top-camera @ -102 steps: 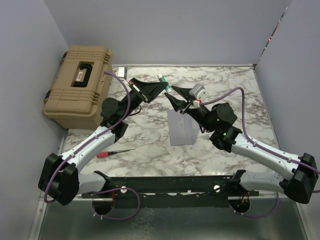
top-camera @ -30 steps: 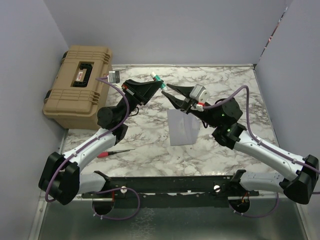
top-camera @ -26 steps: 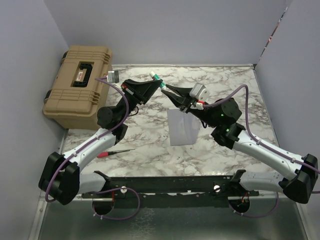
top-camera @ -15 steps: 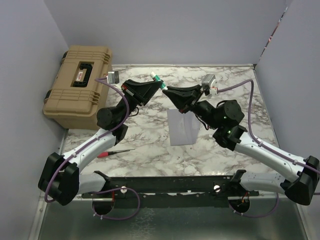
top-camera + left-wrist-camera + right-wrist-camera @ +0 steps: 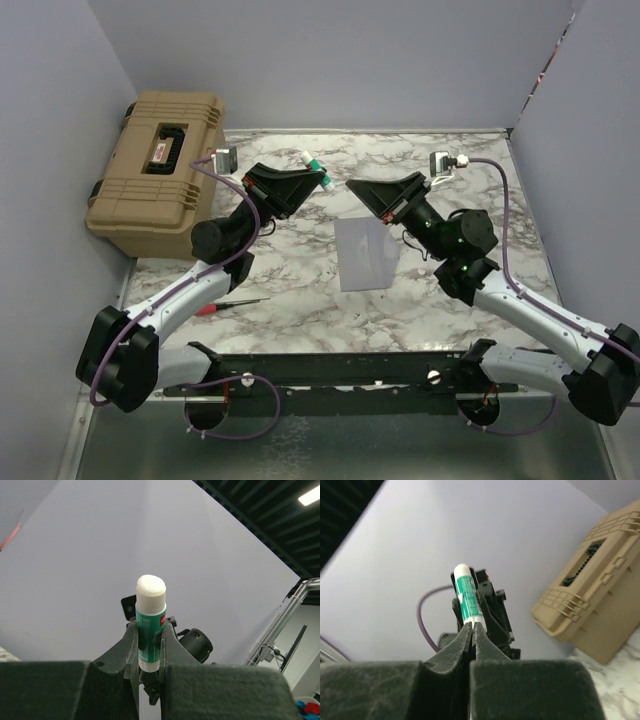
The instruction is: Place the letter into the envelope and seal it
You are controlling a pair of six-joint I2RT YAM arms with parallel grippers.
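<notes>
Two claws up above the far half of the surface (image 5: 290, 280), tips facing each other w/ a small gap between.

Left claw (image 5: 319, 175): clamped on a glue stick (image 5: 312, 160). Left wrist cam shows both fingers (image 5: 131, 647) pinching the green-labelled body, white rounded end sticking out past the tips. In top view the stick is tilted, white end pointing far-left.

Right claw (image 5: 353, 187): closed, nothing in it. Right wrist cam shows the fingers (image 5: 462, 640) pressed flat together, no gap. Same cam looks straight at the stick in the other claw, just beyond its own tips, not touching.

Envelope (image 5: 366, 256): flat on the surface, grey-lilac, near side of the gap between the claws, neither claw touching it. Right claw's body overhangs its far edge in top view.

Further out: red-handled screwdriver (image 5: 225, 305) lying on the surface near-left, just beside the left arm's forearm. Tan case (image 5: 160, 170) at the far-left corner, lid down; also seen in right wrist cam, right of frame. Purple cable (image 5: 490, 190) loops off the right wrist.
</notes>
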